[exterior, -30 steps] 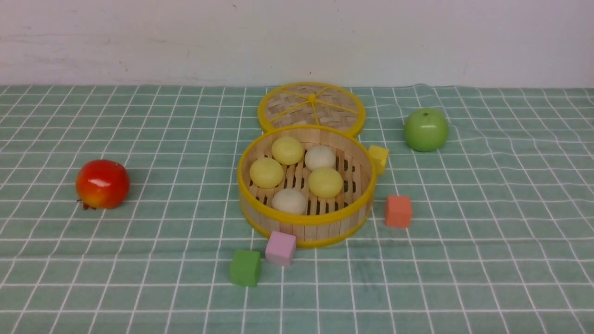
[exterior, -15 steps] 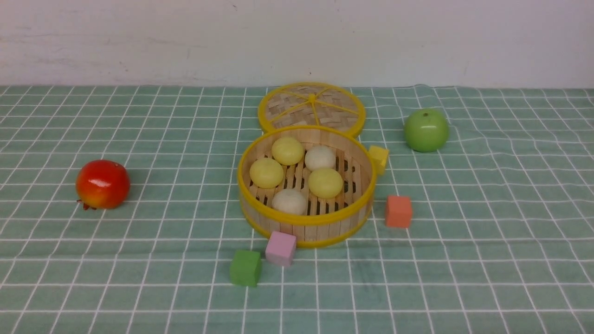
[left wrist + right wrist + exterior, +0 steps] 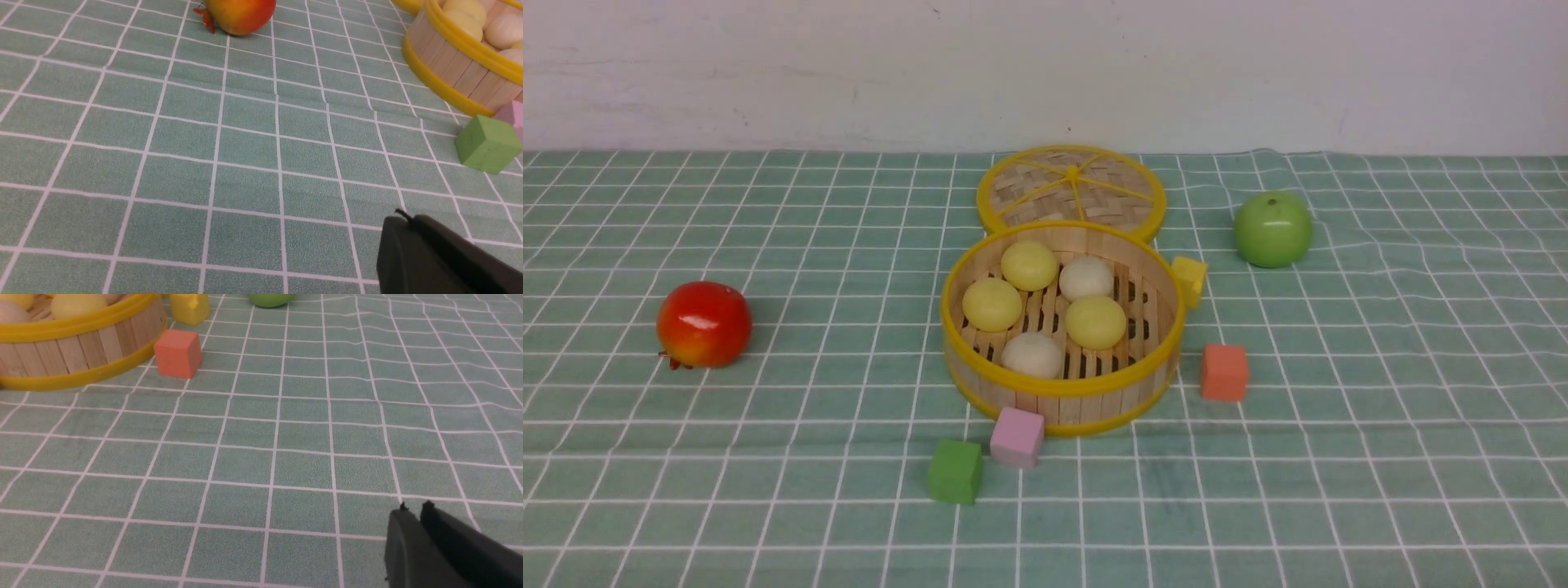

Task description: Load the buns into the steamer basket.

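White wall [image 3: 1045, 73], green white-checked tablecloth [image 3: 1380, 457], soft even light

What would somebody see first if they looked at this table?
Probably the steamer basket in the middle of the checked cloth, with five buns inside, three yellow and two whitish. Next, the shiny red fruit far to the left and the green apple at the back right. Four coloured cubes sit around the basket, and its lid lies flat just behind it.
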You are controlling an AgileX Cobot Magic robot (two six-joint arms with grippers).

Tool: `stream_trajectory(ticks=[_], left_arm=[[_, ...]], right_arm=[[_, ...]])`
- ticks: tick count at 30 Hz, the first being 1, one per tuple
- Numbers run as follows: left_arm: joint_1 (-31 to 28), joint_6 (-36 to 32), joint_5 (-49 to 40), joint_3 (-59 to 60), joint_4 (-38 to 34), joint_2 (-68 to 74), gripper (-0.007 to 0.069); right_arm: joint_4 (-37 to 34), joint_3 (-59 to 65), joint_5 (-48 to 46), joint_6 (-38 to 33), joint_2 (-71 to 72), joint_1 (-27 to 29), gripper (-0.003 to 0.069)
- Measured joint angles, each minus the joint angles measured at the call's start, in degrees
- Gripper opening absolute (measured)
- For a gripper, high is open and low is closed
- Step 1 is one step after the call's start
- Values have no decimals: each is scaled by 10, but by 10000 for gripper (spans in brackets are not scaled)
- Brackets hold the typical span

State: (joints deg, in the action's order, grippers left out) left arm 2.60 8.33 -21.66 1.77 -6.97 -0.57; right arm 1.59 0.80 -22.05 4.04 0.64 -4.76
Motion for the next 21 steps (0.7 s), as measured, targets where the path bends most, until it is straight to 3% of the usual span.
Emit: stream_trajectory(ticks=[21], left_arm=[[0,0,0,0,0,0,-3]], right_arm=[[0,0,0,0,0,0,50]])
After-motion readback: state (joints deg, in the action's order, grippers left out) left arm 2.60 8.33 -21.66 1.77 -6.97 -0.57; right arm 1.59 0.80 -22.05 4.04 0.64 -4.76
